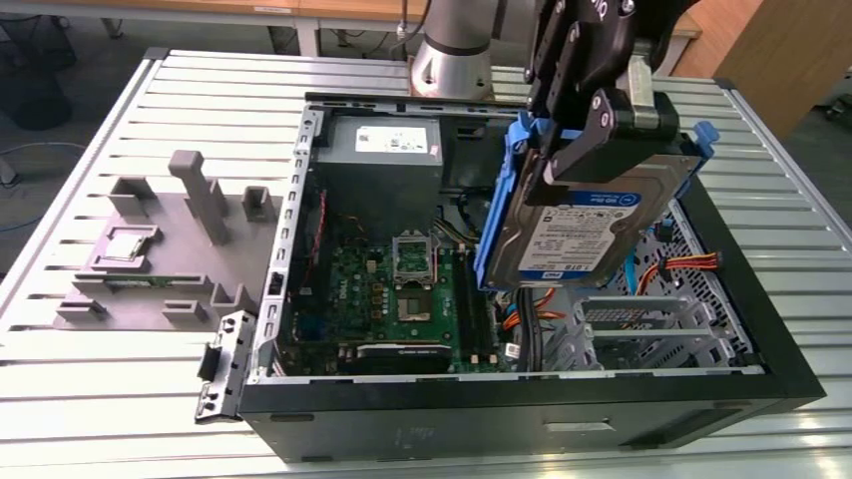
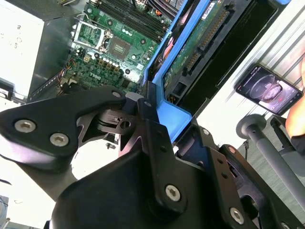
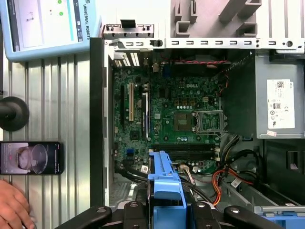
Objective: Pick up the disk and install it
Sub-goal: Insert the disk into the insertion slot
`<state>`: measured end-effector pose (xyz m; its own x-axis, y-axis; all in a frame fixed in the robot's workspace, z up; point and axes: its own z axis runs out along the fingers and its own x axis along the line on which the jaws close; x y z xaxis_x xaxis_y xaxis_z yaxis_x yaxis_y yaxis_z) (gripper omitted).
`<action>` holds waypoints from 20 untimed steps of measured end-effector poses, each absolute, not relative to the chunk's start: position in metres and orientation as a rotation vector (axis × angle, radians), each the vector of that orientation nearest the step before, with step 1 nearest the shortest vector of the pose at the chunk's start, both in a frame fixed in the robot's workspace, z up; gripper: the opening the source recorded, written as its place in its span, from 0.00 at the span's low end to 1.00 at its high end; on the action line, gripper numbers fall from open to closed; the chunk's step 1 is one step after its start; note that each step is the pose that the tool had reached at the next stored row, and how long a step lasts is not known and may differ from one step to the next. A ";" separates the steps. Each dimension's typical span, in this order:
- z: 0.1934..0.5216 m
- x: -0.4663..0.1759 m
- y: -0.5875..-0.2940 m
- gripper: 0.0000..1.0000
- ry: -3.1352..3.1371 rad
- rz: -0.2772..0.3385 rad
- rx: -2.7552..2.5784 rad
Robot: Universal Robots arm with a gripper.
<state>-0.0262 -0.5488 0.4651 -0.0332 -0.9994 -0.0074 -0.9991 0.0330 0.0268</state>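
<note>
Blue-framed disk (image 1: 593, 225) held over the open computer case (image 1: 785, 339), clamped in the gripper (image 1: 602, 135).
In the exterior view you can see the jaws closed on the disk's upper edge. It hangs tilted, label outward, above the grey metal cage (image 1: 626, 319) and clear of the motherboard (image 1: 399, 289) and power supply (image 1: 379, 145). The second wrist view gives you the other face instead: the green circuit board (image 2: 195, 45) inside the blue bracket (image 2: 174, 117). The first wrist view looks down into the case past the bracket's end, and there you also get a phone (image 3: 31, 157) lying on the slatted table (image 3: 57, 119) near a person's hand (image 3: 12, 207).
</note>
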 end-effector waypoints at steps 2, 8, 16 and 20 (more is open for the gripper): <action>0.465 -0.026 -0.549 0.37 -2.248 -0.038 2.175; 0.465 -0.020 -0.549 0.37 -2.248 -0.038 2.175; 0.462 -0.013 -0.555 0.37 -2.248 -0.038 2.175; 0.461 -0.004 -0.557 0.37 -2.248 -0.038 2.175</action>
<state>-0.0043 -0.5575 0.4610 -0.0332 -0.9994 -0.0076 -0.9991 0.0330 0.0268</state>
